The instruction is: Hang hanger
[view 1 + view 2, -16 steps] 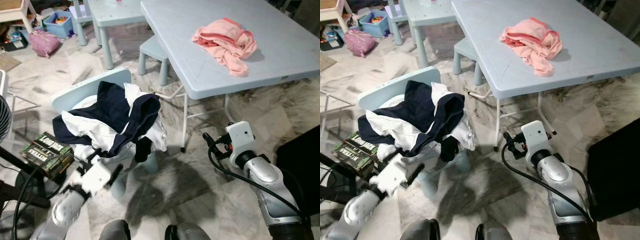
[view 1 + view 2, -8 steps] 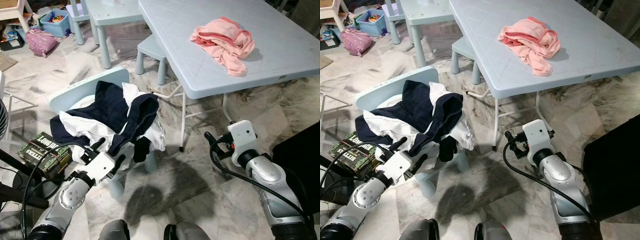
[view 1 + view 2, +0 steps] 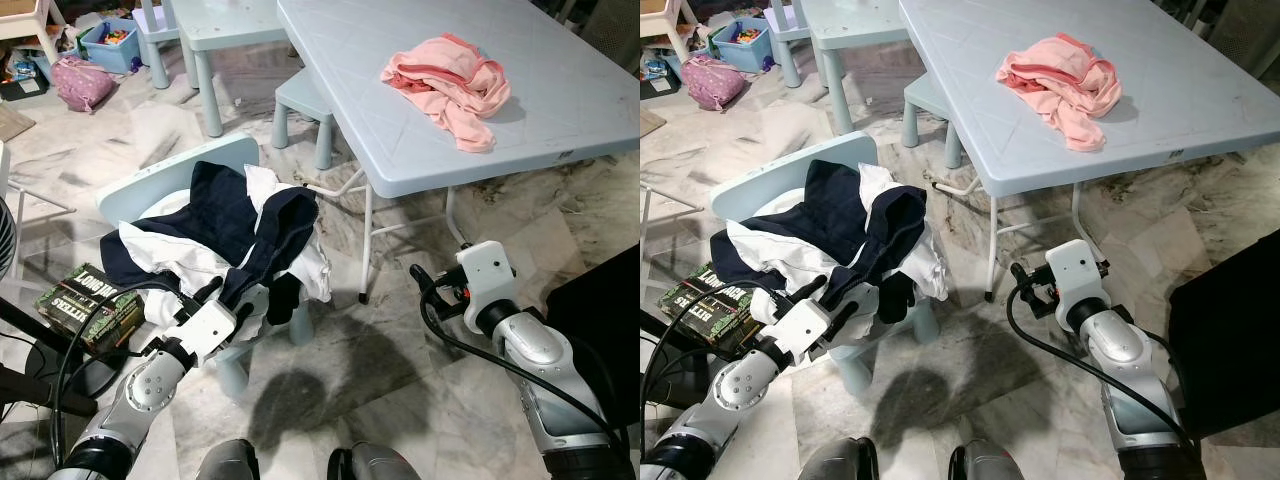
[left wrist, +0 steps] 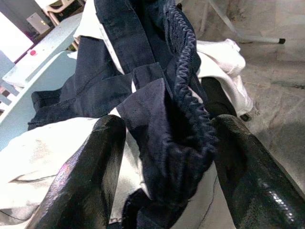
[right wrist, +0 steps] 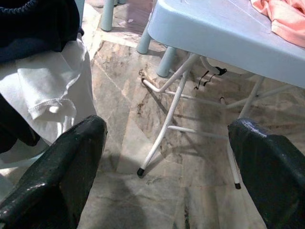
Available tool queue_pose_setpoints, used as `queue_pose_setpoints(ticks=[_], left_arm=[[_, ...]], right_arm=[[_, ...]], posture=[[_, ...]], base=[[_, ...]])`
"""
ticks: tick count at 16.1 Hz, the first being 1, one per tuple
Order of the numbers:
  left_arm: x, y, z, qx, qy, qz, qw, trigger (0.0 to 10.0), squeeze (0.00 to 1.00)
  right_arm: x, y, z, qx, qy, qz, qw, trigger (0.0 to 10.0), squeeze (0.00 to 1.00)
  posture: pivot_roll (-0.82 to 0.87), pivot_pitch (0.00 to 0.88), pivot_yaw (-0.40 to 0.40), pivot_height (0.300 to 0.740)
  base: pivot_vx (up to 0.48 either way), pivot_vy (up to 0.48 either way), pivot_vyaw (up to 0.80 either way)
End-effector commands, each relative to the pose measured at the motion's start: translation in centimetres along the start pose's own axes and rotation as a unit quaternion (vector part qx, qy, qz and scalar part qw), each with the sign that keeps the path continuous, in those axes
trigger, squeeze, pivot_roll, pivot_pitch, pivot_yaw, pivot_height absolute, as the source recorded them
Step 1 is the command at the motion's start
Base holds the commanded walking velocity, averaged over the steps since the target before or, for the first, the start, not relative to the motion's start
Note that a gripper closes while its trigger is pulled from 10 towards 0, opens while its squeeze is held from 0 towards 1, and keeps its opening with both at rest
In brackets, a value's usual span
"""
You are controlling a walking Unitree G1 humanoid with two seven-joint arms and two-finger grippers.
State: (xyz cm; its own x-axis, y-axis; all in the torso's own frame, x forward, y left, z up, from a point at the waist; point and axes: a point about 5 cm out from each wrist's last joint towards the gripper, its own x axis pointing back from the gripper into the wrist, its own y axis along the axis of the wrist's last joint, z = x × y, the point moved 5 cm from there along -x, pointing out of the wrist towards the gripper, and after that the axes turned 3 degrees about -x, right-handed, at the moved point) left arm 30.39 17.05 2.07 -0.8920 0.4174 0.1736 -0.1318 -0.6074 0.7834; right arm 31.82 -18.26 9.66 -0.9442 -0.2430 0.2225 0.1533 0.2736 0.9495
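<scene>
Reaching further in, the left hand [image 4: 162, 157] now straddles, fingers spread, the soft, limp navy garment [image 3: 235, 215], best pinched at its ribbed hem.

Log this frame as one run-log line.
left hand: open, fingers either side of navy garment on chair | right hand: open, idle by table | hanger: none seen

L arm reaches fwd and up, elbow bent; left gripper [image 3: 222, 296] w/ fingers [image 4: 90, 176] spread apart. R arm bent at elbow, forearm raised; right gripper [image 5: 167, 157] held mid-air, fingers also wide apart.
</scene>
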Motion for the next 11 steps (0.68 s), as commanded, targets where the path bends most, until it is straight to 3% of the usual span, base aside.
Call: queue_pose_setpoints(ticks=[1,11], left_arm=[[0.13,-0.26,-0.43,-0.002,-0.009,0.003,1.000,0.0,0.00],[-0.77,-0.23,-0.02,-0.016,-0.011,0.001,1.000,0.0,0.00]], right_arm=[[0.26,0.43,-0.17,0.000,-0.003,-0.006,1.000,10.0,0.00],[0.18,0.58,-0.25,0.002,-0.005,-0.008,1.000,10.0,0.00]], posture=[[-0.13,0.134,-0.071,0.740],[-0.14,0.131,-0.071,0.740]], base=[[0.000,0.000,0.00],[0.000,0.000,0.00]])
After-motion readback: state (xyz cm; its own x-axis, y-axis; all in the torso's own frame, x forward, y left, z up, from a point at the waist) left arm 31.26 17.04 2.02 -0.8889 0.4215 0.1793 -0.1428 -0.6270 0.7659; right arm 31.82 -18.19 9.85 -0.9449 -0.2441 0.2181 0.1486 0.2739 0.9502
